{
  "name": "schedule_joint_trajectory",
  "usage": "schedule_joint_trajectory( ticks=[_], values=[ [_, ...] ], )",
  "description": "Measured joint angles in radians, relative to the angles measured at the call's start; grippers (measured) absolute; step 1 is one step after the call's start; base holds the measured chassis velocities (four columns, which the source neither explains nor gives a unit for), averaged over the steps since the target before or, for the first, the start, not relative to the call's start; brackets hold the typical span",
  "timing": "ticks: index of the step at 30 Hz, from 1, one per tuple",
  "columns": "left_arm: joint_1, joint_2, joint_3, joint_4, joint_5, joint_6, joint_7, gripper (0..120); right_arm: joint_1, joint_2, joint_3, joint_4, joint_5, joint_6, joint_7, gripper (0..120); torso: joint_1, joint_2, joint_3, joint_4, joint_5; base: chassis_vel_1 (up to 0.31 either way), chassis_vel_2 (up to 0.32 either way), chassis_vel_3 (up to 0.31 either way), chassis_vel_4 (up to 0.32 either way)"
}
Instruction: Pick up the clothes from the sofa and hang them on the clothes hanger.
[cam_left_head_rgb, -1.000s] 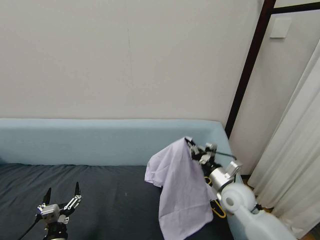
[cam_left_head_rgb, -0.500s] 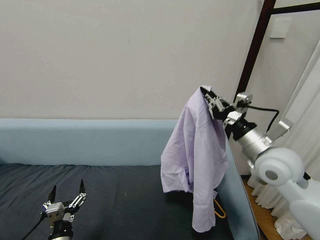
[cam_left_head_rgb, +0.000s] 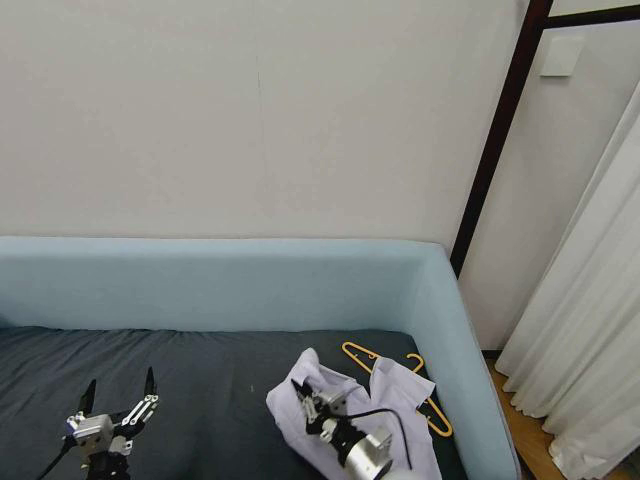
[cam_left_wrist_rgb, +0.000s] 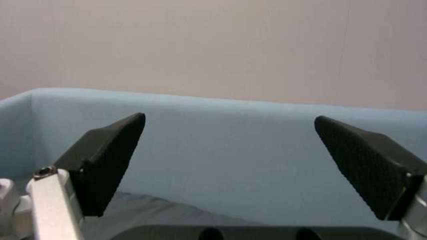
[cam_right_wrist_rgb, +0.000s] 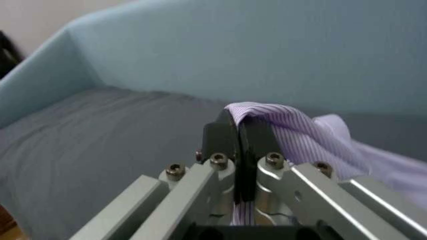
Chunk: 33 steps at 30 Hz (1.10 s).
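The right gripper (cam_left_head_rgb: 311, 401) is resting low on the sofa seat (cam_left_head_rgb: 220, 375), at 6 o'clock in the head view. Its jaws are pressing fully together and pinching a raised fold of the lilac shirt (cam_left_head_rgb: 400, 395). The shirt is lying crumpled on the seat, partly covering an orange hanger (cam_left_head_rgb: 358, 352) at 2 o'clock from the gripper. The left gripper (cam_left_head_rgb: 120, 385) is hovering at 7 o'clock, its jaws spreading wide and holding nothing.

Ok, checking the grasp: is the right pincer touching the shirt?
Touching: the right wrist view shows the right pincer shut on a fold of the purple shirt.
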Motion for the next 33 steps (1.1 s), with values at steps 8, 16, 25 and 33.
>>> schedule_joint_trajectory(
  ticks=[8, 16, 25, 33],
  values=[
    [0.010, 0.003, -0.028, -0.001, -0.006, -0.016, 0.000, 100, -0.004, 0.085, -0.077, -0.090, 0.016, -0.111, 0.067, 36, 0.000, 0.000, 0.000, 0.0000, 0.0000, 0.000, 0.000, 0.000, 0.000],
    [-0.003, -0.004, -0.019, 0.013, -0.002, -0.021, 0.003, 100, -0.043, 0.056, -0.092, -0.013, 0.029, -0.135, 0.064, 63, 0.000, 0.000, 0.000, 0.0005, -0.0006, 0.000, 0.000, 0.000, 0.000],
    [-0.020, -0.007, -0.012, 0.019, 0.002, -0.016, 0.004, 100, -0.063, -0.017, -0.088, 0.058, 0.066, -0.072, -0.069, 96, 0.000, 0.000, 0.000, -0.0006, 0.0015, 0.000, 0.000, 0.000, 0.000],
    [-0.035, -0.005, -0.012, 0.034, 0.003, -0.012, 0.004, 100, -0.010, -0.092, 0.008, 0.151, 0.187, -0.155, -0.086, 100, 0.000, 0.000, 0.000, -0.0001, 0.0008, 0.000, 0.000, 0.000, 0.000]
  ],
)
